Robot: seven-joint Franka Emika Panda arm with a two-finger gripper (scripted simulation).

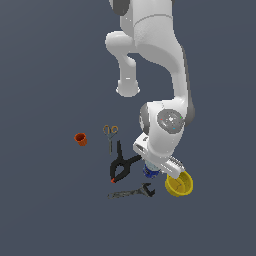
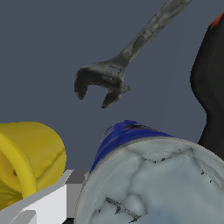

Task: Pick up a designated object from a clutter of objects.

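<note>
Wrist view, blue can (image 2: pixel 148 179) close, yellow bowl (image 2: pixel 26 162) beside

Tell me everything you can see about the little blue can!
The blue can is a small cylinder with glossy blue sides and a pale, silvery, crinkled-looking top. It seems to stand upright on the floor, under the gripper, between the yellow bowl, wrench and black clamp. A grip cannot be confirmed.

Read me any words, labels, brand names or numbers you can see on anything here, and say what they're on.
None can be read.
Blue can: the side shows only blue and dark streaks, the pale top only cracked grey marks, no letters.
Wrench: a small pale patch near the jaw, too blurred to read.
Yellow bowl, scissors, clamp, orange cup: no markings show.
</note>
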